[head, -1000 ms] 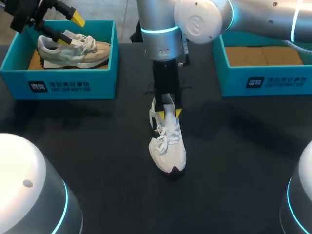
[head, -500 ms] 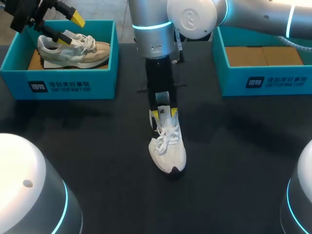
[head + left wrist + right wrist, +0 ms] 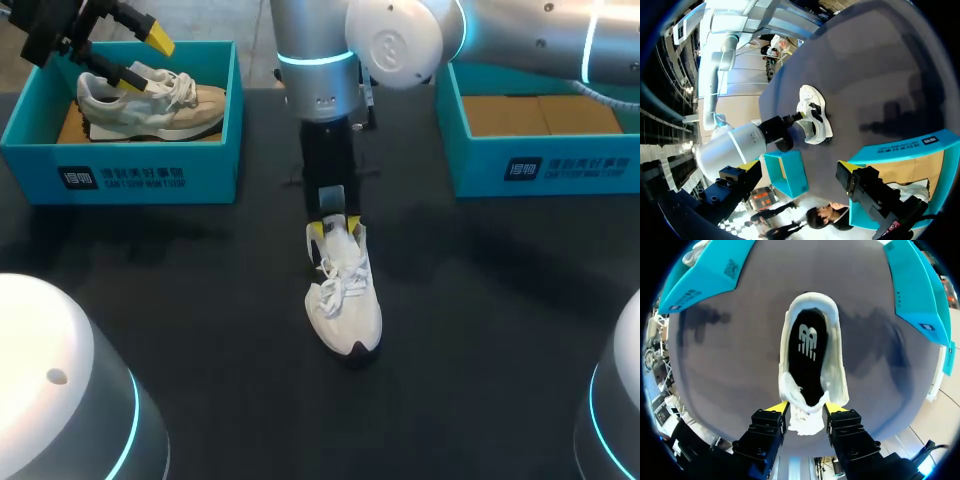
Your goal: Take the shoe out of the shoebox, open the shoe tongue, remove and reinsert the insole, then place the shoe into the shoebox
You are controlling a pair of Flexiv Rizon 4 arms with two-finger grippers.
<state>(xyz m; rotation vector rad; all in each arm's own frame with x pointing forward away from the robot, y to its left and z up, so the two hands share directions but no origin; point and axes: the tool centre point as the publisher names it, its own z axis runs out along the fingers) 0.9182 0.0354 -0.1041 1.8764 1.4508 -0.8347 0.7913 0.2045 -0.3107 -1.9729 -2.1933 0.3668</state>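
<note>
Black table [image 3: 200, 300]. At its centre lies a white shoe [image 3: 345, 300], toe at 6 o'clock. The right gripper [image 3: 335, 225] is clenched on its tongue [image 3: 805, 422]. At 10 o'clock the left gripper [image 3: 140, 58] hangs released over a beige shoe [image 3: 190, 105] in a teal box [image 3: 130, 175].

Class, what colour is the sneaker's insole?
The white sneaker has a black insole; right wrist view.

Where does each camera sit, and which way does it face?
Head view: above and behind the robot, looking down on the table; left gripper over the beige shoe, right gripper at the white shoe.
Left wrist view: on the left arm, facing across the table; both of its fingers show.
Right wrist view: on the right arm, facing down into the white shoe; both fingers show.
All share the white shoe.
</note>
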